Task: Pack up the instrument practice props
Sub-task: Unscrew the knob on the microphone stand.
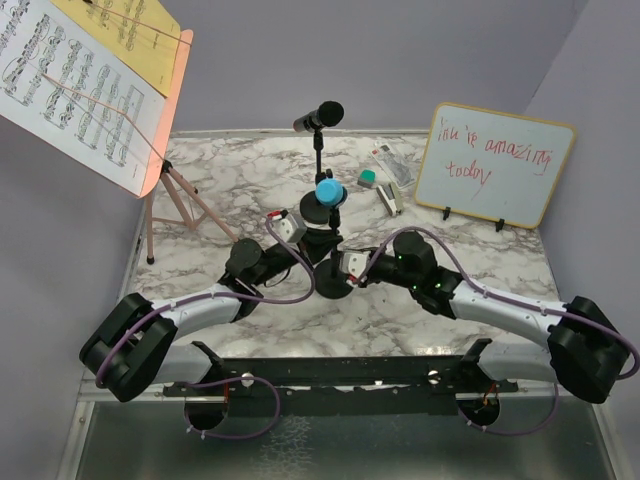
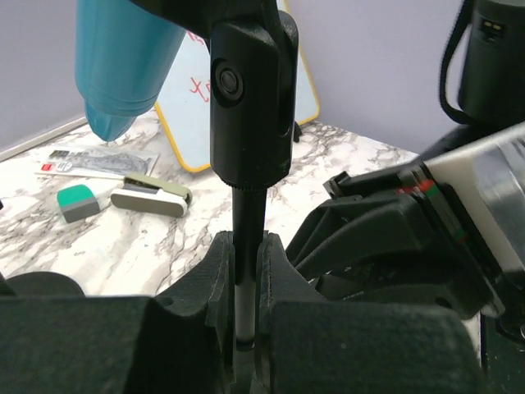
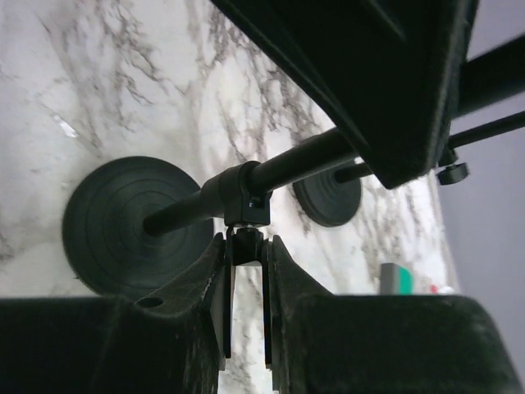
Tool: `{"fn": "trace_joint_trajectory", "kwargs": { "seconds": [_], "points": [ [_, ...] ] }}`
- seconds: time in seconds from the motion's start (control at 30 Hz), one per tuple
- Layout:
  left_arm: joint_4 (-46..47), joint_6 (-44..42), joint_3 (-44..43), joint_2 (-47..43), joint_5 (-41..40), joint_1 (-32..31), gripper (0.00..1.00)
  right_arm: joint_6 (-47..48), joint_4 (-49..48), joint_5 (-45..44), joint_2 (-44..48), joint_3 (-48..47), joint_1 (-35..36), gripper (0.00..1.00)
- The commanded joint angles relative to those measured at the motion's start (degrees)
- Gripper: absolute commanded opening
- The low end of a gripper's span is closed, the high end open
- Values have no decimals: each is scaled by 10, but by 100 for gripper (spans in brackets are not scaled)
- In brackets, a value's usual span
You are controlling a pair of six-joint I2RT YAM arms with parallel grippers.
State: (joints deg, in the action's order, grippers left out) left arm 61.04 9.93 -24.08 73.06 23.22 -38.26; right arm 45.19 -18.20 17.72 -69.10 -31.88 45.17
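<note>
The blue microphone (image 1: 328, 191) sits in a black clip (image 2: 250, 90) atop the near mic pole (image 2: 246, 213), whose round base (image 3: 135, 226) rests on the marble table. My left gripper (image 2: 246, 246) is shut on that pole's thin shaft just under the clip. My right gripper (image 3: 248, 246) is shut on the small clamp knob (image 3: 247, 240) lower on the same pole. Behind it a second pole (image 1: 320, 155) holds the black microphone (image 1: 318, 117), its base (image 3: 328, 197) close by. The pink music rack (image 1: 165, 130) with sheet-music pages (image 1: 70, 80) stands far left.
The wood-framed whiteboard (image 1: 495, 165) leans at the back right. A stapler (image 1: 392, 198), a green eraser (image 1: 367, 179) and a flat packet (image 1: 390, 160) lie behind the poles. The rack's tripod legs (image 1: 175, 205) spread over the table's left side.
</note>
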Motion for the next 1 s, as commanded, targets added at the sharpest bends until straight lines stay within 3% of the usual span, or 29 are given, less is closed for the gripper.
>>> {"fn": "trace_joint_trajectory", "kwargs": {
  "seconds": [0.0,0.3,0.53,0.63,0.7,0.8,0.87,0.97],
  "points": [
    [-23,27,-21,1,-56,1,0,194,-12,-135,-17,-13,36,0],
    [-64,29,-45,5,-91,7,0,524,-229,-235,-92,54,97,1],
    [-87,34,-58,1,-101,19,0,547,-299,-263,-149,51,134,0],
    [-93,20,-60,-4,-94,22,0,485,-299,-268,-145,48,141,0],
    [-97,4,-58,-9,-86,23,0,390,-285,-272,-126,38,141,4],
    [-117,-23,-62,-22,-64,24,0,207,-117,-268,-81,-24,138,38],
    [-123,-37,-60,-29,-52,24,0,96,-26,-251,-65,-63,130,48],
    [-127,-51,-59,-33,-36,24,0,-17,37,-195,-39,-69,118,62]
  ]
}}
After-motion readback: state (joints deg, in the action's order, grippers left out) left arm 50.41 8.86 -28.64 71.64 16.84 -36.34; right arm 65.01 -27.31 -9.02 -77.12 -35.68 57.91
